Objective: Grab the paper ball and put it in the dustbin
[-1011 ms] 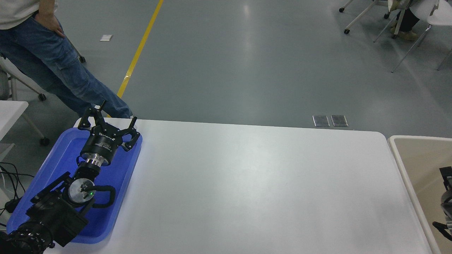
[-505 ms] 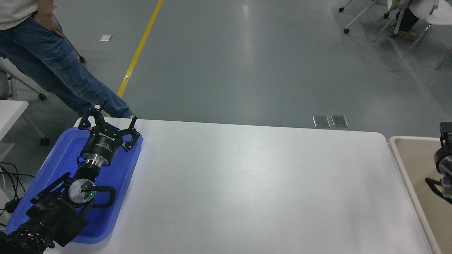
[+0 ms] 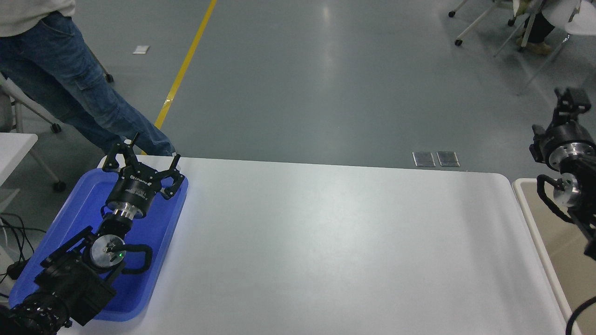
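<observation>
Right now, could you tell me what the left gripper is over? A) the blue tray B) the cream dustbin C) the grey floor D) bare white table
A: the left gripper sits parked at the lower left with its jaws spread over the blue tray, far across the white table from the dustbin at the right edge.

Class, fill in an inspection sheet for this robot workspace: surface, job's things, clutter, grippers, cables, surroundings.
Surface: white table, bare in the middle.
Job's things: dustbin at the table's right end; paper ball nothing seen.
Clutter: blue tray at left.
Grippers: left gripper open over the tray; right gripper raised above the dustbin, state unclear.
Cables: black cables at left edge.
Surroundings: person standing far left; yellow floor line.
</observation>
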You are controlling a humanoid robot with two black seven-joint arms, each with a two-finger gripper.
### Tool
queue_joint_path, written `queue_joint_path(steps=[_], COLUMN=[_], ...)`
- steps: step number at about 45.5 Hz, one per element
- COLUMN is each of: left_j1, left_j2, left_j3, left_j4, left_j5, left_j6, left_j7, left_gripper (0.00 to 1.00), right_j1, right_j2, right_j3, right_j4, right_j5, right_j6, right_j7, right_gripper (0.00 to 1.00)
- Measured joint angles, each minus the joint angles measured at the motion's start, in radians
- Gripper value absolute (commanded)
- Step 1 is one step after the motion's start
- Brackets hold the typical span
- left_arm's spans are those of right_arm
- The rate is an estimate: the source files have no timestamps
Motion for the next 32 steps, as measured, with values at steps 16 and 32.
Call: queue_joint_path(steps=[16,32], left_j1=[0.000,0.000], left_j2=[0.000,0.000], left_j3=[0.000,0.000], left_j4=[0.000,0.000], left_j5=[0.000,0.000], left_j6=[0.000,0.000], left_j7=[0.000,0.000], left_gripper=[1.00,1.00], right_j1=[-0.192,-0.309], right_j2=[0.034,0.107], right_j3=[0.256,0.310], right_j4=[0.143,0.168], right_j5=[-0.054,-0.063], right_j6=[0.192,0.241], right_j7=[0.039,0.045], right_gripper=[1.00,1.00])
